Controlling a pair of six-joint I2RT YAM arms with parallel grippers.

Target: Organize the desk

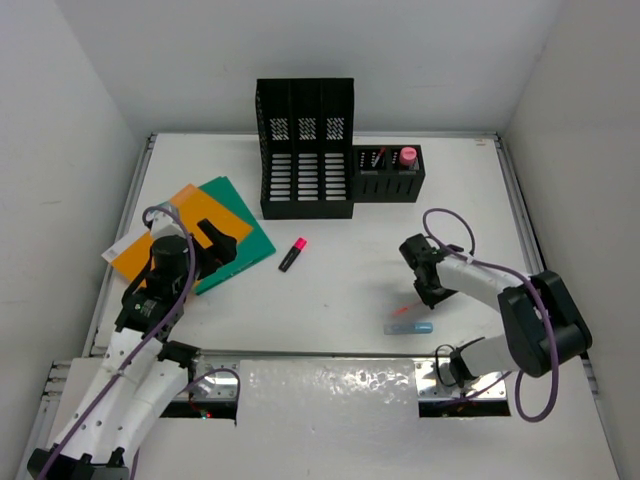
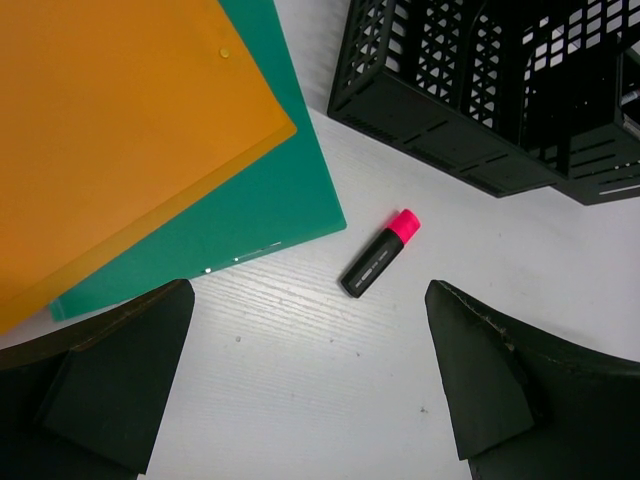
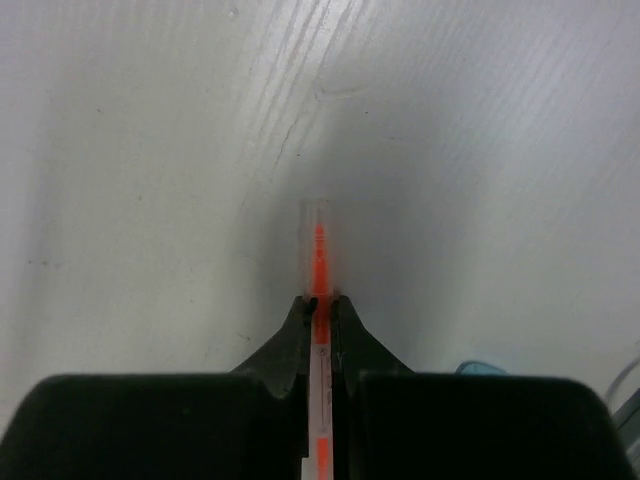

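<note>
The right claw [image 3: 320, 303] pinches a thin orange-cored pen [image 3: 319, 250] low over the desk [image 1: 350, 290], while the left claw [image 2: 310, 380] gapes wide above it, a pink-capped marker [image 2: 380, 253] lying just ahead of its fingertips.

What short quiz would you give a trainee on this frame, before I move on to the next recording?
1. True or false: the right gripper is shut on a thin pen with an orange-red core.
2. The pink-capped marker lies: A) on the desk, loose; B) in a gripper's grasp; C) on top of the folders.
3. Which lies on top where they overlap, the orange folder or the green folder?
Key: 1 true; 2 A; 3 the orange folder.
</note>
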